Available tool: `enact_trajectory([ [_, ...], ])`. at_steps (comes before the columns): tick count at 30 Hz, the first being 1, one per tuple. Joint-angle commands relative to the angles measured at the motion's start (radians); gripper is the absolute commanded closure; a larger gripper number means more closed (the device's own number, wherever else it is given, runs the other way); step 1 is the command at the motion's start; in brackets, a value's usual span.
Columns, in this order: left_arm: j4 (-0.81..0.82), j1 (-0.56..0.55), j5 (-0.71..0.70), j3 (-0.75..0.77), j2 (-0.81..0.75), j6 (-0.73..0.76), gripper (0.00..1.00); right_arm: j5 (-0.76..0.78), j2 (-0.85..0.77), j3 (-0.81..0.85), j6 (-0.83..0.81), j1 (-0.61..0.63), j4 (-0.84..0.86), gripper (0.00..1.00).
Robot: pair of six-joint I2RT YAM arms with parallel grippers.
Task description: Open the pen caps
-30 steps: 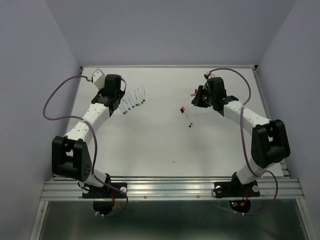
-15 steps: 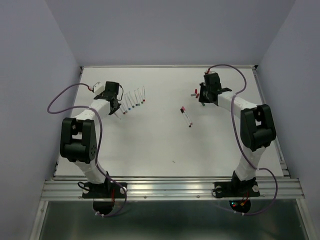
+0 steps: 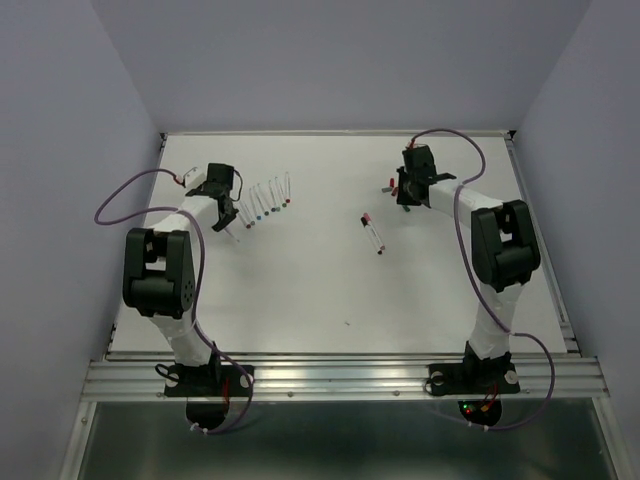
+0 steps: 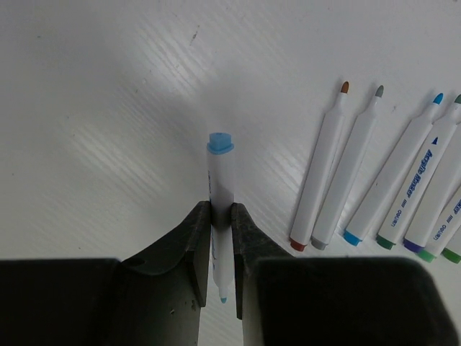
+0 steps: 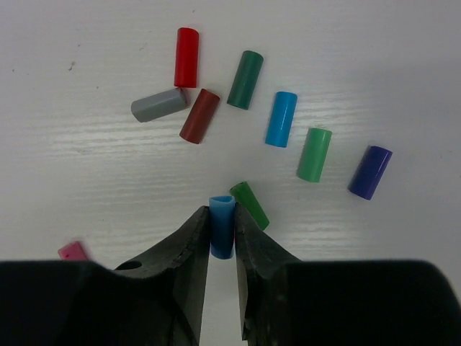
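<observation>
My left gripper (image 4: 220,213) is shut on a white pen (image 4: 220,162) with a light-blue end; its uncapped tip shows between the fingers. It hangs left of a row of uncapped pens (image 4: 374,187) lying on the table. My right gripper (image 5: 222,210) is shut on a blue pen cap (image 5: 222,241), just above the table among loose caps: red (image 5: 186,57), grey (image 5: 158,105), maroon (image 5: 199,115), dark green (image 5: 245,79), light blue (image 5: 281,119), green (image 5: 314,154), purple (image 5: 370,172). From above, the left gripper (image 3: 228,205) is left of centre and the right gripper (image 3: 405,190) right of centre.
Two more pens (image 3: 373,232) lie near the middle of the white table (image 3: 320,290). Another green cap (image 5: 250,205) lies against my right fingers, and a pink cap (image 5: 71,251) sits at the lower left. Purple cables loop beside both arms.
Both arms have folded and dropped low to the table. The left gripper came down left of the pen row, the right gripper over the pile of caps.
</observation>
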Motion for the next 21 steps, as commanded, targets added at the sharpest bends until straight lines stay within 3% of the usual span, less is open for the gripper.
enact_trajectory([
  [1, -0.004, 0.005, -0.006, 0.067, 0.051, 0.028, 1.0, 0.035, 0.024, 0.056, -0.02, -0.004, 0.005, 0.74],
  [4, 0.005, 0.005, 0.001, 0.077, 0.068, 0.035, 1.0, 0.015, 0.046, 0.075, -0.026, -0.004, 0.005, 0.71],
  [12, -0.011, 0.006, -0.016, 0.112, 0.094, 0.051, 0.79, -0.013, 0.072, 0.102, -0.023, -0.004, 0.005, 0.67],
  [21, 0.029, 0.006, 0.033, 0.126, 0.117, 0.078, 0.67, -0.071, -0.071, 0.07, -0.035, -0.004, 0.008, 0.57],
])
